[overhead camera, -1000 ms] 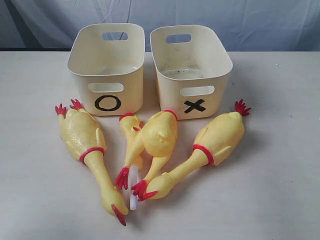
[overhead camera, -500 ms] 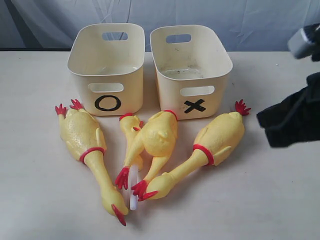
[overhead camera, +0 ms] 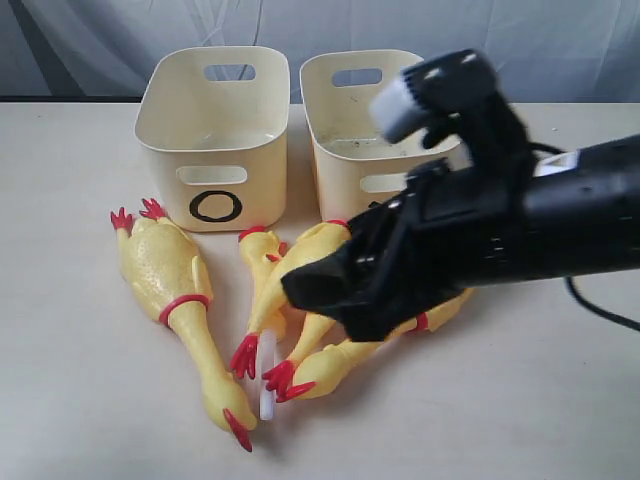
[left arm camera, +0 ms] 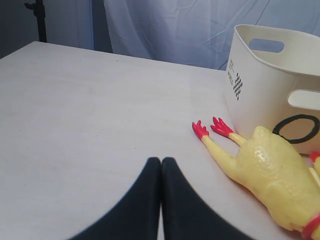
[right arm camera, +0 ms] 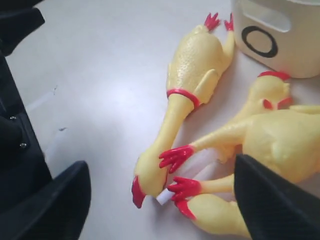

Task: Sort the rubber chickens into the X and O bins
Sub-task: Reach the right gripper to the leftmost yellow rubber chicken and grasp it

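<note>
Your right gripper [right arm camera: 162,187] is wide open and empty above the rubber chickens [overhead camera: 165,270] lying before the bins [overhead camera: 165,170]. They look light and squishy, so pinch a fat body, not a thin neck. Your left gripper [left arm camera: 161,172] is closed, empty

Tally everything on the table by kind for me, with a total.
rubber chickens: 4 (one half-covered by another)
cream bins: 2
white stick: 1
Total: 7
</note>
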### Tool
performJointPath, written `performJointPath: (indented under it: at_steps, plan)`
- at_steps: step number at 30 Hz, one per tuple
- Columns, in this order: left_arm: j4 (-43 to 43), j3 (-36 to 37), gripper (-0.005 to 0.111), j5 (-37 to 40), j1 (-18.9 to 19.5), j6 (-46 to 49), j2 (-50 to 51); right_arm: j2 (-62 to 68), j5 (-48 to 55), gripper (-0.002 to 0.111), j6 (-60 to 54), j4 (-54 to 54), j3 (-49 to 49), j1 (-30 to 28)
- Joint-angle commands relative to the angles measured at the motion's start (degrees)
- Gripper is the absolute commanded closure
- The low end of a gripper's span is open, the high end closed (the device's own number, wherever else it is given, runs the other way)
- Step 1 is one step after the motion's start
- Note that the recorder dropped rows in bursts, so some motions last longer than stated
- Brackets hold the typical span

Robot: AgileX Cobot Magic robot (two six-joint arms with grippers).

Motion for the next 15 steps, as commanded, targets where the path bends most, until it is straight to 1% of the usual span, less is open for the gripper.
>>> performJointPath:
  at_steps: [1,6,10,13,15]
  plan:
    - [0.1,-0.4,0.107,-0.5,-0.1,0.0,0.2,11.7,-5.6,0.034,-0.7,0.9,-6.7,6.6]
    - [0.1,-0.4,0.107,-0.5,-0.1,0.0,0.2,25.1,-5.9,0.034,-0.7,0.4,-19.4,11.3]
    - [0.1,-0.4,0.107,-0.5,-0.1,0.0,0.2,33.6,-5.3,0.034,1.1,0.0,-26.0,12.2]
    - [0.1,-0.4,0.107,-0.5,-0.1,0.0,0.2,39.3,-5.1,0.034,6.4,-6.0,-29.0,12.2]
    - [0.1,-0.4,0.107,-0.5,-0.1,0.0,0.2,42.2,-4.8,0.034,13.0,-12.4,-29.8,12.2]
